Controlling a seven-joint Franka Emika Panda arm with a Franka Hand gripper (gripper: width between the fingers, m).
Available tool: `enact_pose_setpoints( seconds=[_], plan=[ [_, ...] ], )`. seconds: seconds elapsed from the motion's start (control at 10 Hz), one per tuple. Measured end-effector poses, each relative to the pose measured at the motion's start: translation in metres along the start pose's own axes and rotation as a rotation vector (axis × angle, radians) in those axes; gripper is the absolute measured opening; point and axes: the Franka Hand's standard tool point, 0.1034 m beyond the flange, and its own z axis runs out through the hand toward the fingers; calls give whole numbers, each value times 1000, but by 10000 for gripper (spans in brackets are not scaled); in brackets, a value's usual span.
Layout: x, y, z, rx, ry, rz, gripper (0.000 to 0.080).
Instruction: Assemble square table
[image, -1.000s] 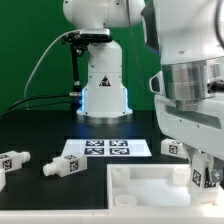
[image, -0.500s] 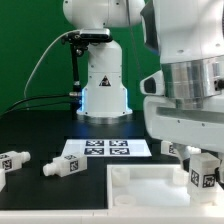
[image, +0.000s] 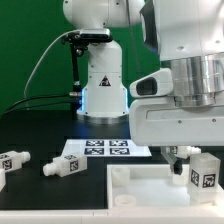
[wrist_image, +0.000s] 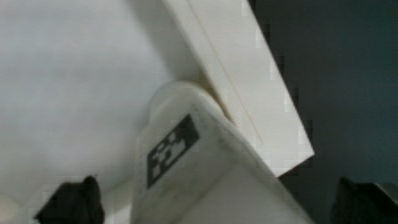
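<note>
The arm (image: 190, 70) fills the exterior view's right and hangs over the corner of the slab on that side. The black worktop (image: 40, 130) carries everything. The white slab (image: 150, 195) of the square table lies flat on it, raised rim up. Just beyond the slab's far edge lies the marker board (image: 105, 148). One tagged leg (image: 205, 172) stands at the slab's corner under the arm, and the wrist view shows it against the rim. Two loose legs (image: 65, 166) (image: 10, 163) lie off the slab, toward the exterior view's left.

The claw (wrist_image: 214, 205) straddles the standing leg, one dark fingertip (wrist_image: 71, 200) on each side. It stands open and does not pinch the leg.

The likely risk is a crooked seat. If the leg leans against the rim, turning it could jam it. A white rail braces the slab's near edge, but it could still skid.
</note>
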Motion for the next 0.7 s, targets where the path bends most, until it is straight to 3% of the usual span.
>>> enact_pose_setpoints(
  seconds=[0.2, 0.4, 0.5, 0.6, 0.7],
  plan=[
    [-1, -5, -4, -39, 9, -450, 648],
    [-3, -7, -3, -37, 5, -482, 648],
    [-3, -7, -3, -38, 5, -468, 548],
    [-3, -7, -3, -36, 5, -441, 548],
    [-3, -7, -2, -35, 7, -358, 369]
  ],
)
